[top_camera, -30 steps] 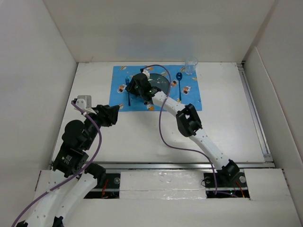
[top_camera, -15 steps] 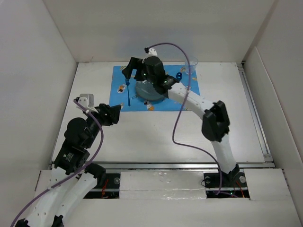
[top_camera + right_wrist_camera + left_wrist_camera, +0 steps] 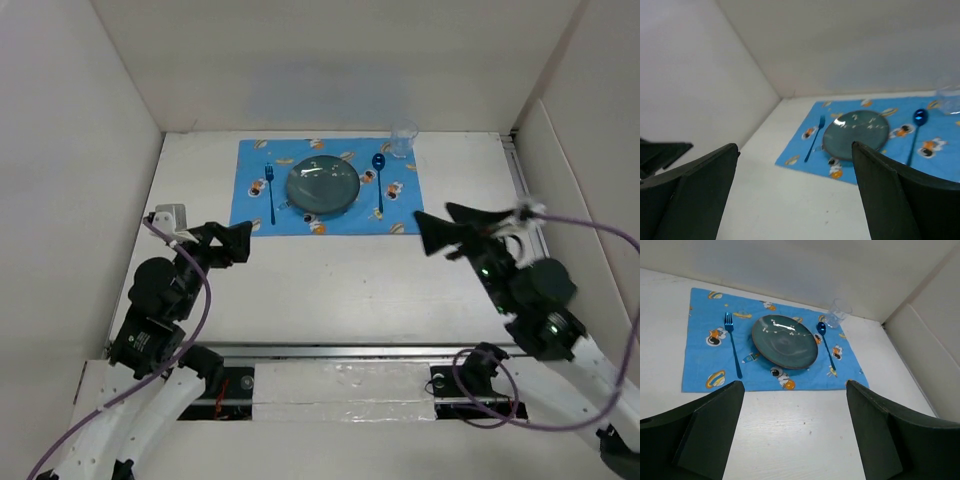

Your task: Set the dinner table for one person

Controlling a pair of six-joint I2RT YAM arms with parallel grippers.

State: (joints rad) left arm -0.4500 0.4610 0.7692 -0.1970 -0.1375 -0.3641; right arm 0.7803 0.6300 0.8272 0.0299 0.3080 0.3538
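Judging fork [image 3: 270,192], plate [image 3: 322,185], spoon [image 3: 379,183] and glass [image 3: 403,140] properly laid, I hold left gripper [image 3: 243,242] and right gripper [image 3: 794,146] spread, empty, clear.

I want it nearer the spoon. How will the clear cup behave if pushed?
The clear cup looks small, thin-walled and empty, so it is probably light and easily slid. It seems taller than wide, so a high push might tip it.

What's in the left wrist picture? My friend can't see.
A teal plate sits on a blue cartoon placemat, blue fork on its left, blue spoon on its right. A clear glass stands by the far right corner. Two dark jaws, open, frame the bottom.
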